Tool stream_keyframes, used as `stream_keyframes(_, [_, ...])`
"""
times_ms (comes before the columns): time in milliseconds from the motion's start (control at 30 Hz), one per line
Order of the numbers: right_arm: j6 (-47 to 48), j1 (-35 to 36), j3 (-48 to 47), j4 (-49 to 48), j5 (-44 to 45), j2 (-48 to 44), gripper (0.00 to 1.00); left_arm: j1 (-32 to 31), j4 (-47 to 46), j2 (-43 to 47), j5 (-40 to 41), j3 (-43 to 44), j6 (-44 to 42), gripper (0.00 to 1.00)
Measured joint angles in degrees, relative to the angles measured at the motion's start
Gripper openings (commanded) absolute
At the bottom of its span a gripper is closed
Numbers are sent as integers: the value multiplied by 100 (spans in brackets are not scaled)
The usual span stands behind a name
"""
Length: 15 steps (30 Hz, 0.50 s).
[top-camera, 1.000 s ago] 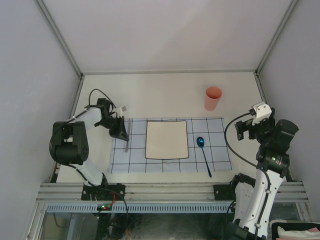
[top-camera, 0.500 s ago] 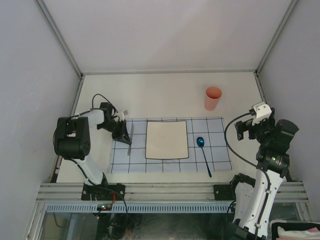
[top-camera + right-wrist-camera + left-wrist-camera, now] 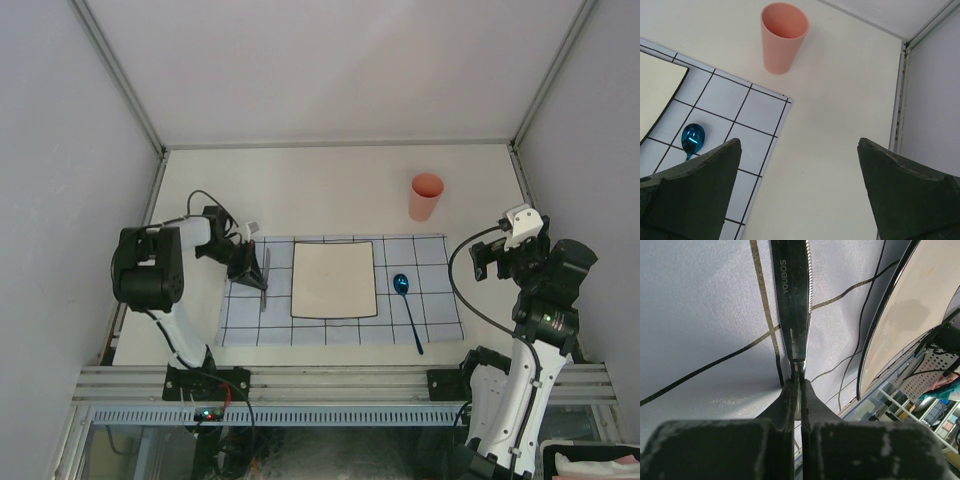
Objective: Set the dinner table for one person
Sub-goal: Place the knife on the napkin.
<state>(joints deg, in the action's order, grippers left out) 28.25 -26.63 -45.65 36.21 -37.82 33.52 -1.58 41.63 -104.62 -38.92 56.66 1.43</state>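
On the dinner table [image 3: 300,190] lies a light-blue grid cloth [image 3: 440,300] bearing a square cream plate [image 3: 334,279]. A blue spoon [image 3: 402,285] lies right of the plate. My left gripper [image 3: 245,265] is shut on a steel knife [image 3: 263,275] over the cloth's left column. In the left wrist view the knife's blade [image 3: 792,300] runs forward from the shut left gripper [image 3: 799,385], low over the cloth [image 3: 700,315], with the plate's rim [image 3: 910,315] to the right. Whether the blade touches the cloth I cannot tell. My right gripper [image 3: 510,250] [image 3: 799,145] stands open and empty, raised at the right.
A pink cup [image 3: 426,196] [image 3: 784,37] stands upright behind the cloth's far right corner. The spoon's bowl [image 3: 692,139] shows in the right wrist view. Grey rails and pale walls close in the table on three sides.
My left gripper has carried the knife a little to the right, further over the cloth's left column, and the left arm has folded in. The right arm has not moved.
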Motion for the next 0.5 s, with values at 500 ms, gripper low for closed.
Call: stream_keyframes(500, [31,0,0,4,-42,-26,100,-20,256,-17,103,131,-267,26])
